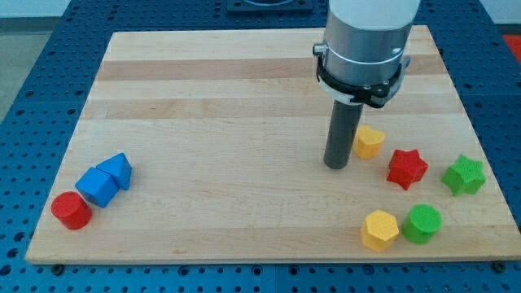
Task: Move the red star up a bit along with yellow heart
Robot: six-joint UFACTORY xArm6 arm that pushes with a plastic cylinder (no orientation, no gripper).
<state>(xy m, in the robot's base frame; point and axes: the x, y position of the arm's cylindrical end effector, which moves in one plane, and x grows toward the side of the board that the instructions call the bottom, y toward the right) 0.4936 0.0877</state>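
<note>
The red star (406, 168) lies on the wooden board (228, 122) at the view's right. The yellow heart (369, 142) lies just up and left of it, nearly touching. My tip (336, 165) rests on the board just left of the yellow heart and to the left of the red star, a small gap from both.
A green star (463, 175) lies right of the red star. A yellow hexagon (379, 229) and a green cylinder (422, 224) sit near the bottom right. At the bottom left are a red cylinder (71, 211), a blue cube (98, 187) and a blue triangle (118, 169).
</note>
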